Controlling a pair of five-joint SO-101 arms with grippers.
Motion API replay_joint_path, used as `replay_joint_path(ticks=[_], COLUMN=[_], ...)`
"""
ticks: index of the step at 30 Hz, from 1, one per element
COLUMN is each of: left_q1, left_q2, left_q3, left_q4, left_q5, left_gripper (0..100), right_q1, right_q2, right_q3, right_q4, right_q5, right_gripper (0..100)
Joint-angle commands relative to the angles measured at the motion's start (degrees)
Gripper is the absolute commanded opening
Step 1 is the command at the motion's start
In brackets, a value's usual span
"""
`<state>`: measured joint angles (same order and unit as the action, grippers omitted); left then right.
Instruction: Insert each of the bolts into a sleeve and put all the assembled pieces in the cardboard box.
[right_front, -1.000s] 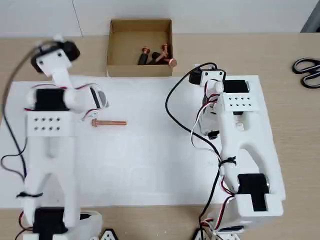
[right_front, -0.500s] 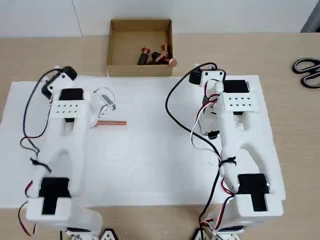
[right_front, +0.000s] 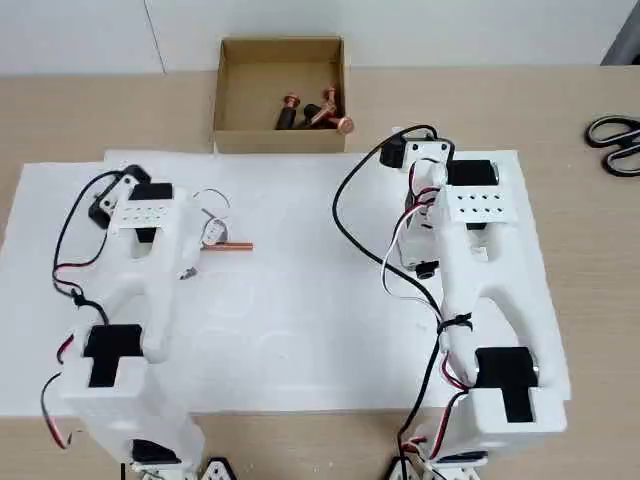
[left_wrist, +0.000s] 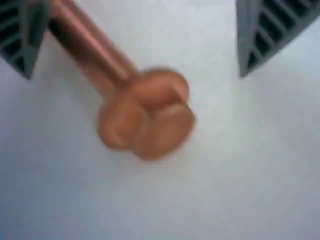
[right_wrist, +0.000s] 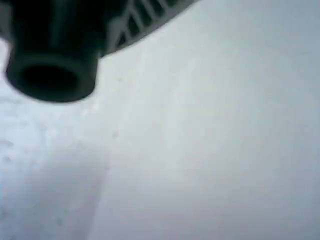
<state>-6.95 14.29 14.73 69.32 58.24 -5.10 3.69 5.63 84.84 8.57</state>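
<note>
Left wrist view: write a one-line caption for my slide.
Copper bolt lying on the white sheet, head toward the camera, between the open jaws of the left gripper.

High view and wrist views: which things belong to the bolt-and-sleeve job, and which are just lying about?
Job: copper bolt, black sleeve, cardboard box, assembled pieces inside it.
Lying about: scissors.

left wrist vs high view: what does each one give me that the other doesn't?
Left wrist: the bolt close up with its flanged hex head, and the left gripper open, a fingertip on each side of the shank. High view: the cardboard box holding assembled pieces, the right arm, scissors. Both: bolt lying on the white sheet, left gripper over it.
</note>
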Motion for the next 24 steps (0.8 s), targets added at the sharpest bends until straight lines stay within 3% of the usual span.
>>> replay_joint_path(ticks=[1,7,15,24], left_q1=[-2.0,-1.8,-1.7,4.5], left_q2=[1.2,2.4,2.4,2.3], left_q3=[-0.4,-0.5,-0.6,-3.6], left_q4=[-2.2,-2.2,-2.2,1.7], left_q5=[1.4,1.4,1.1,-6.2], left_gripper=[25,22,0,1], right_q1=[0.1,0.1,0.1,0.0], right_q2=[-3.3,-3.3,-3.3,-3.3], right_q3=[-0.4,-0.4,-0.4,-0.4], right_q4=[0.5,0.5,0.5,0.5], right_q5=[-0.5,-0.5,-0.5,-0.5], right_gripper=[0.5,0.5,0.5,0.5])
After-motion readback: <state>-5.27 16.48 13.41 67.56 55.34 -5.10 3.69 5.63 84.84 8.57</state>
